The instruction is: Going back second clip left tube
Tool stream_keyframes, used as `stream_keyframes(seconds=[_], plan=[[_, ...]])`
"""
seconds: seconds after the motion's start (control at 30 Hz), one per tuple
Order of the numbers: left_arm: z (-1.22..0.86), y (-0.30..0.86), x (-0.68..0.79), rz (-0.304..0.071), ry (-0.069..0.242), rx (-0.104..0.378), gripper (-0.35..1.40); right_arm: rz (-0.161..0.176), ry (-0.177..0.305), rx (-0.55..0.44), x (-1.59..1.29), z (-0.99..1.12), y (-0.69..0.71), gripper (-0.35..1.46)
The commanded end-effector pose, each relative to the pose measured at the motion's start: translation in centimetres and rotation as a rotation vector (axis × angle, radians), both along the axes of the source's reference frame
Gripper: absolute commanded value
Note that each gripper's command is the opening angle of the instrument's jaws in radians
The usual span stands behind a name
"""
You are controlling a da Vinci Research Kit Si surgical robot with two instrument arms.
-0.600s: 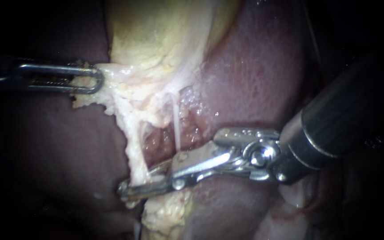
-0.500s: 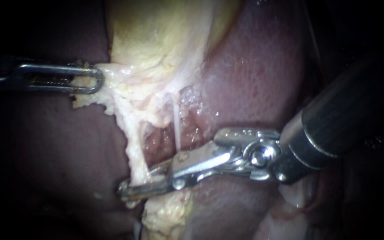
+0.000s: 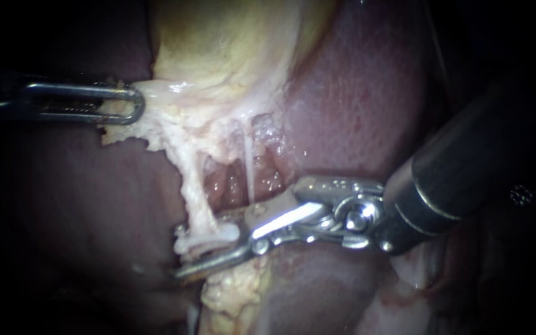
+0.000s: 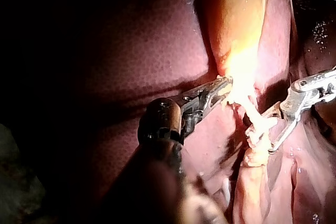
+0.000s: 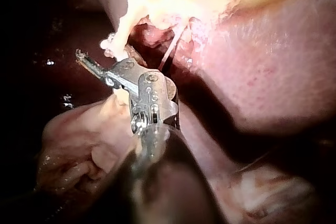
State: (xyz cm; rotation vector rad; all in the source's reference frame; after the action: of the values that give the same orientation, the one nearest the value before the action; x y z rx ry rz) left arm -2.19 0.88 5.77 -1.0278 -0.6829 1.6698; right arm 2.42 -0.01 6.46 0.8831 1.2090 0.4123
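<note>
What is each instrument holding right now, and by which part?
Left instrument grips the gallbladder by its pale lower edge. Right instrument stands open beside the clipped tube, holding nothing.

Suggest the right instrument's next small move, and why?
Probably ease the right instrument back along its shaft: its jaws stand open, a white clip sits across the left tube, and the left instrument holds the gallbladder taut.

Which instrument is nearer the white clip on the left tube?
Right: the right instrument has open jaws right at the clip; the left instrument grips gallbladder tissue farther up the left tube.
</note>
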Motion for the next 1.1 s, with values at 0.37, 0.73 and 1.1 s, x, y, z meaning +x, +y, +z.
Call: stream_keyframes(seconds=[0.37,0.73,1.1], plan=[[0.01,0.0,0.0,0.0,0.0,0.0,-0.35,0.084,-0.022,-0.171,-0.06,0.27,0.2,0.5],[0.0,-0.01,0.01,0.001,0.0,0.0,-0.35,0.068,0.008,-0.263,-0.38,0.16,0.1,0.5],[-0.01,-0.02,0.01,0.0,0.0,0.0,-0.35,-0.016,-0.092,-0.482,-1.25,-0.31,0.08,0.5]])
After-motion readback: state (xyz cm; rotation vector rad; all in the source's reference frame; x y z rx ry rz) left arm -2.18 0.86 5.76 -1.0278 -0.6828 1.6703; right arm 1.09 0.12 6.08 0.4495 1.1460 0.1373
